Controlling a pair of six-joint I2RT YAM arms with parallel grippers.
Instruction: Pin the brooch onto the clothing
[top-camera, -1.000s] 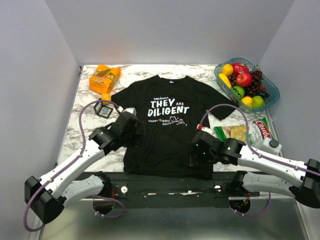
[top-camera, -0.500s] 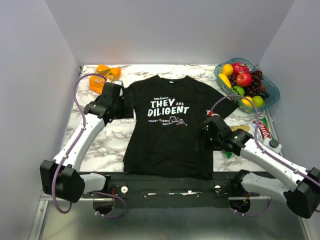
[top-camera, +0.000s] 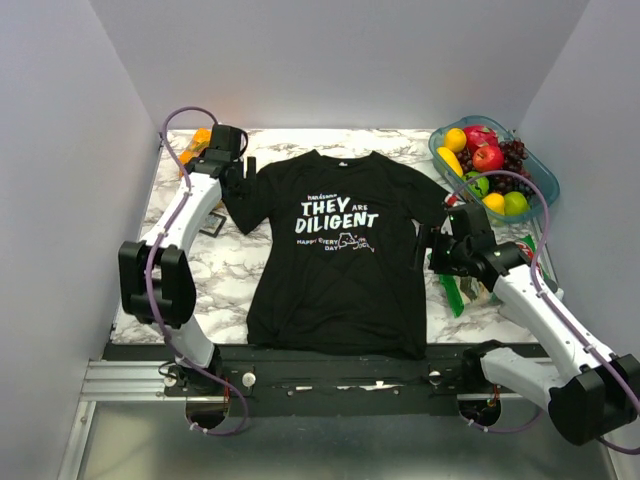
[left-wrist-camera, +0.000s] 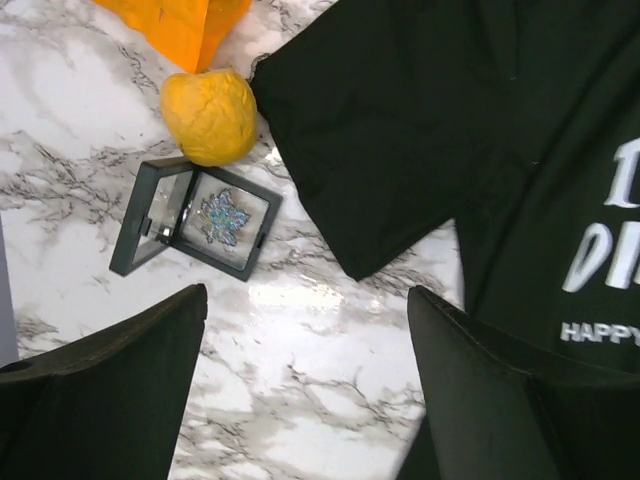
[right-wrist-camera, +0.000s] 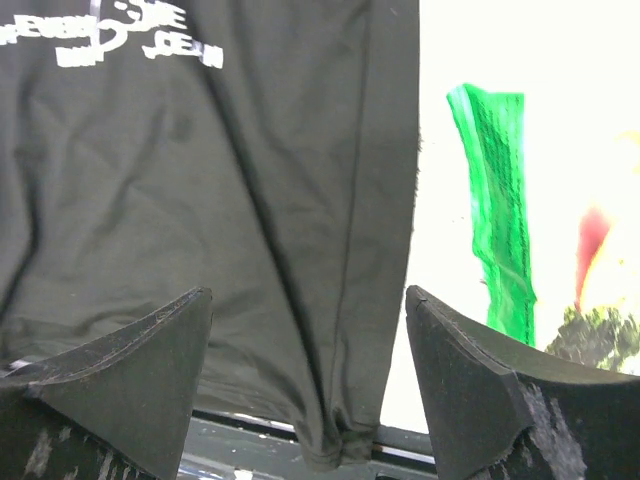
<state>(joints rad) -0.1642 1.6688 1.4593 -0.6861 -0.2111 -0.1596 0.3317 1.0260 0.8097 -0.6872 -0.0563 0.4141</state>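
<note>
The black T-shirt with white "THEY ARE DILIGENT" print lies flat mid-table. The brooch, a small leaf-shaped metallic ornament, lies inside an open black frame case on the marble, left of the shirt's sleeve. My left gripper hovers at the shirt's left sleeve, open and empty, in the left wrist view above bare marble nearer than the case. My right gripper is open and empty over the shirt's right edge; the right wrist view shows the hem below it.
An orange ball touches the case's far side, with an orange snack packet behind it. A fruit bowl stands back right. A green chips bag lies right of the shirt.
My left arm has swung from the shirt's left side out to the back left sleeve. My right gripper has moved right and back along the shirt's right edge. Both stay open.
</note>
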